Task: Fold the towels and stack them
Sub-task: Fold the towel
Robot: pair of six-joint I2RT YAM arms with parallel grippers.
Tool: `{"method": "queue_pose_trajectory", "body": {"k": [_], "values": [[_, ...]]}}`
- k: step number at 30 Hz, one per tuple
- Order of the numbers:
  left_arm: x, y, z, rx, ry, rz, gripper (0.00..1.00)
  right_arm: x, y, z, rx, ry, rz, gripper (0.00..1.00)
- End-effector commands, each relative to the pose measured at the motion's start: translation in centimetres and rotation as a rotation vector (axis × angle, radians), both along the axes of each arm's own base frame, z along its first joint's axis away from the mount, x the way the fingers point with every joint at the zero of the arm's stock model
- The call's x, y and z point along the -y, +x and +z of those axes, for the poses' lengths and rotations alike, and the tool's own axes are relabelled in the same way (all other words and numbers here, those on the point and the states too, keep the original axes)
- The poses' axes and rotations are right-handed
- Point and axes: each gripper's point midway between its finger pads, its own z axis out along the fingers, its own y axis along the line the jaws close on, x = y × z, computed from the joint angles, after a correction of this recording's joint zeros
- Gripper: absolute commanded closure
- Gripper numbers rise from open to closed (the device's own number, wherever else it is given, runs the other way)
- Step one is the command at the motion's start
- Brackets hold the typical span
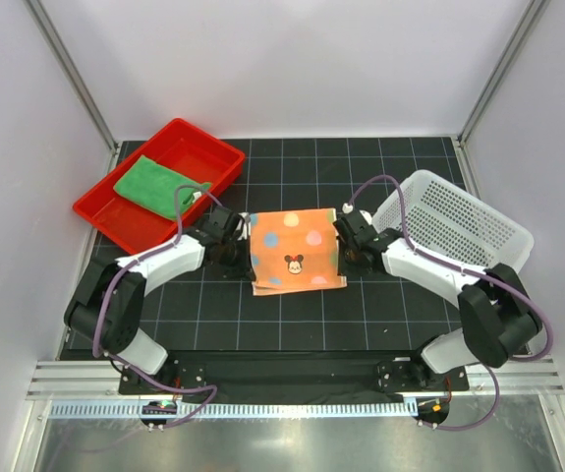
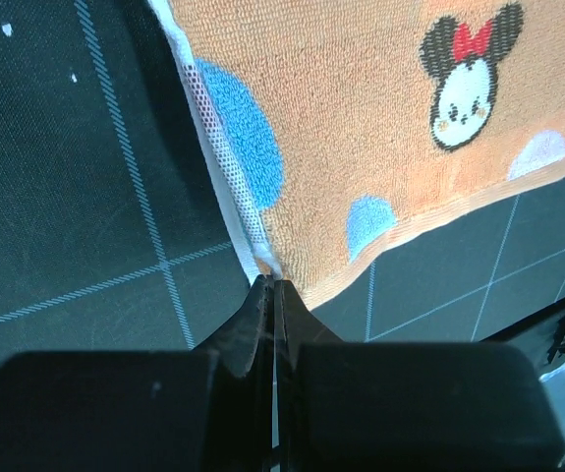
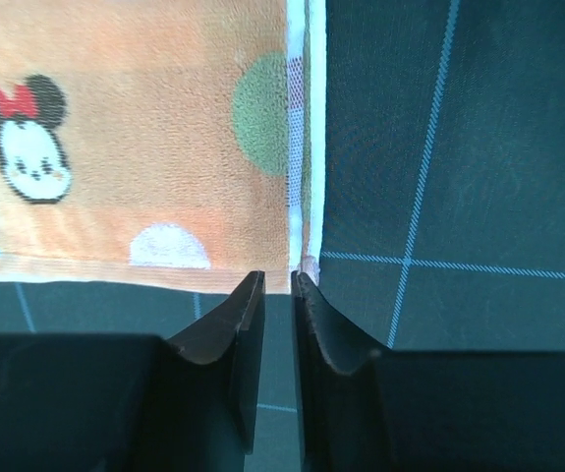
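Both wrist views' top edges cut off the dotted towel — a cable (purple) crosses the green towel.

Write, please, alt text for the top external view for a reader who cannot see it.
An orange polka-dot towel with a cartoon mouse face lies at the centre of a black gridded mat, the left gripper and right gripper at its near corners. Behind left, a green towel lies in a red tray; a white perforated basket sits at right.
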Motion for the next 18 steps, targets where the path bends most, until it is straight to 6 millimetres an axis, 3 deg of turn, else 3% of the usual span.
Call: {"method": "queue_pose_trajectory", "body": {"k": [1, 7, 18], "values": [[1.0, 0.5, 0.8, 0.038, -0.047, -0.013, 1.0, -1.0, 0.6, -0.6, 0.003, 0.054, -0.032, 0.74], [0.9, 0.3, 0.4, 0.033, -0.044, -0.016, 1.0, -0.7, 0.6, -2.1, -0.017, 0.029, -0.041, 0.68], [1.0, 0.5, 0.2, 0.031, -0.043, -0.02, 1.0, -0.2, 0.4, -3.9, -0.041, -0.013, -0.041, 0.68]]}}
